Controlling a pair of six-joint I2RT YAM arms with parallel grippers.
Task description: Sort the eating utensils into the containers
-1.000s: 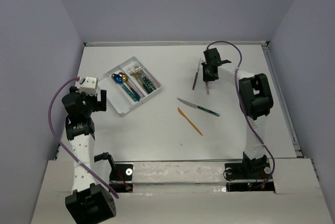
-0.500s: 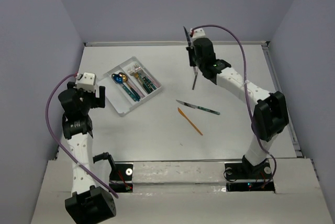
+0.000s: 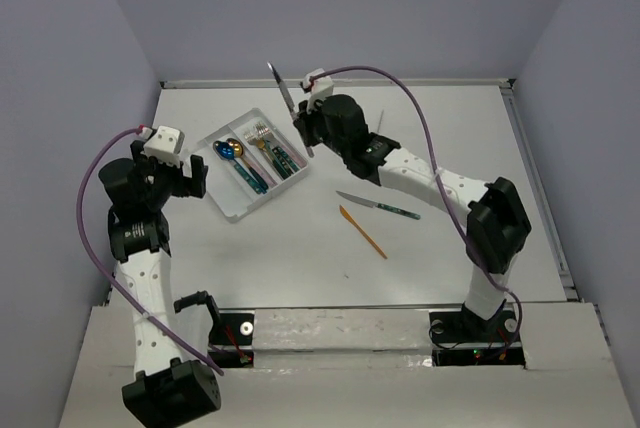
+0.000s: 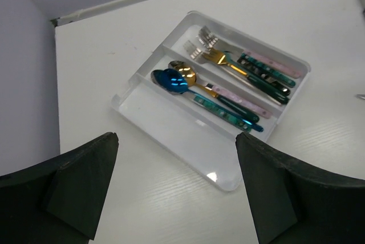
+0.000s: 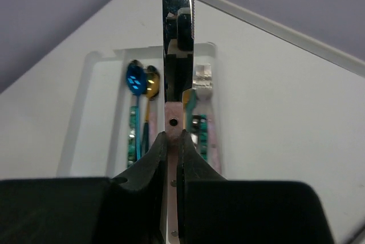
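The clear three-compartment tray (image 3: 232, 206) lies at the left. It holds a blue spoon (image 4: 170, 80) and a gold spoon (image 4: 183, 72) in the middle compartment and several forks (image 4: 206, 40) in the far one; the near compartment (image 4: 171, 124) is bare. My right gripper (image 3: 302, 130) is shut on a knife (image 3: 281, 88) with a silver blade and pink handle, held in the air just right of the tray. In the right wrist view the blade (image 5: 177, 4) points up over the tray, the gripper (image 5: 172, 141) clamped on the handle. My left gripper (image 3: 186, 180) is open and empty beside the tray's left end.
A teal-handled knife (image 3: 378, 206) and an all-orange knife (image 3: 362, 231) lie on the table in the middle. A thin dark utensil (image 3: 381, 120) shows behind the right arm. The raised table rim (image 3: 330, 82) runs along the back.
My right gripper has lifted the pink-handled knife and carried it left from the far right toward the tray. My left arm has shifted slightly and stays open.
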